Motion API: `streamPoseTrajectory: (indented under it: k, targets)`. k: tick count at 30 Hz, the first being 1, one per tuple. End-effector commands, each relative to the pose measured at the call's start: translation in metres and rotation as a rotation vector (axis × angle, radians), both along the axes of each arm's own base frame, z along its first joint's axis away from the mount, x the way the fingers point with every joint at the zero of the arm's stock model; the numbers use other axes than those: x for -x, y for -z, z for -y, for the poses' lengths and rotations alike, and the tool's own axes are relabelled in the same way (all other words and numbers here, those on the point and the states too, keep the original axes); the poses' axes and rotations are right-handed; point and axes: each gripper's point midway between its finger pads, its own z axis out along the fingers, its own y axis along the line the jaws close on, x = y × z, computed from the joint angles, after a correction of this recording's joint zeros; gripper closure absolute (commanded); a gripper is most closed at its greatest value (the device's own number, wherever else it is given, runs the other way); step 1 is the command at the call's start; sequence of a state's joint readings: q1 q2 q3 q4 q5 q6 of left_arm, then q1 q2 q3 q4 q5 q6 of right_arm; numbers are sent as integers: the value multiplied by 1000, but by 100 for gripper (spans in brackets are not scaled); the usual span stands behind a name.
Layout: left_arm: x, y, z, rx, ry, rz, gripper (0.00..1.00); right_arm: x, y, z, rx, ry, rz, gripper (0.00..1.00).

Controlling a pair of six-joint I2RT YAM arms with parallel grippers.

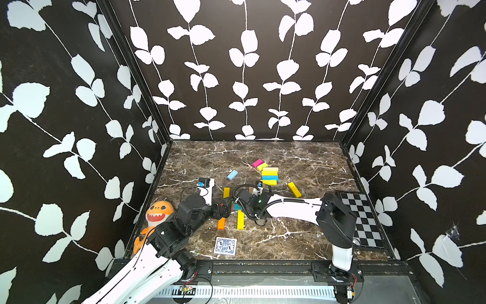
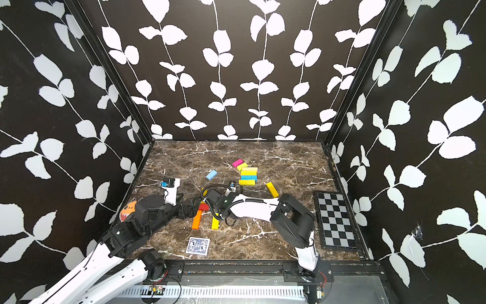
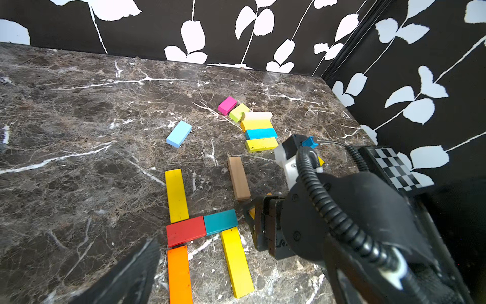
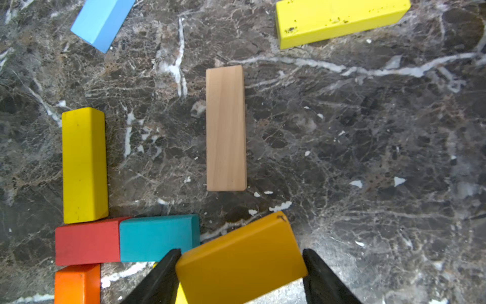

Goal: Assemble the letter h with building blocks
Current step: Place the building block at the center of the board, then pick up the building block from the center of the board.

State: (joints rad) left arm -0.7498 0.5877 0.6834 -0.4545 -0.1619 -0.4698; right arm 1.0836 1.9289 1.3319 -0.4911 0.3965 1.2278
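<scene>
Blocks are flat wooden bricks, long & narrow, painted in matte colours w/ a few chips. Mid-surface, nearer the front edge of the marble surface [image 3: 79, 131], five lie flat in an h shape. A yellow block [image 3: 176, 196] runs front-to-back. A red block [image 3: 185, 231] sits crosswise, touching its near end. An orange block [image 3: 179, 275] carries that line on toward the front edge. A teal block [image 3: 220, 222] butts end to end w/ the red one on the right-edge side. A second yellow block [image 3: 236, 262] runs from the teal's near side toward the front edge, slightly splayed.

A bare tan block [image 4: 226, 127], grain showing, lies parallel to the yellow one, beyond the teal w/ a gap btwn them.

The right gripper [image 4: 240, 254] is clamped on an amber block [image 4: 240, 265], a black finger at each side. The block is tilted, w/ one corner just by the teal's right end. Whether it touches the surface is hard to tell.

The left gripper [image 1: 226, 209] is spread wide w/ nothing btwn its fingers, beside the red block on the left-edge side.

Further back lie a light-blue block [image 3: 179, 133], a pink block [image 3: 227, 105] and a lime block [image 3: 238, 112]. Next to those is a cluster [image 3: 261, 133] of cream, yellow, cyan & yellow bricks packed side by side. A third yellow block [image 1: 294, 189] lies loose toward the right edge.
</scene>
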Motion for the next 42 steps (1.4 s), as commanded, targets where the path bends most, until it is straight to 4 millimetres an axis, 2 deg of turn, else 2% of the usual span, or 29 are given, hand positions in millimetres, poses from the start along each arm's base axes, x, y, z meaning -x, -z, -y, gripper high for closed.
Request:
streamPoseTrajectory:
  k: [1,11,14,18,25,32,35,39,40,42]
  targets:
    - [-1,-6,3,17,10,25,1,1,5,0,23,30,-5,29]
    - [-2,-4,3,9,8,21,1,2,16,4,41,45,-28,27]
    - [-1,-5,3,11,12,22,1,1,15,3,30,44,-24,22]
    - [-1,-7,3,16,14,26,1,-4,2,3,25,28,17,17]
    - [0,-6,5,18,22,23,1,-4,-19,7,17,-29,51,16]
    - [3,-12,4,30,35,34,1,4,-41,12,34,-242,129,14]
    - [4,-11,4,27,35,30,1,11,-54,1,-69,-360,203,11]
    - [3,-10,4,24,34,24,1,14,-60,13,-10,-424,178,8]
    - [3,-10,4,25,34,22,1,14,-56,17,-10,-436,143,8]
    - [3,-10,3,22,30,21,1,16,-62,18,-81,-469,123,9]
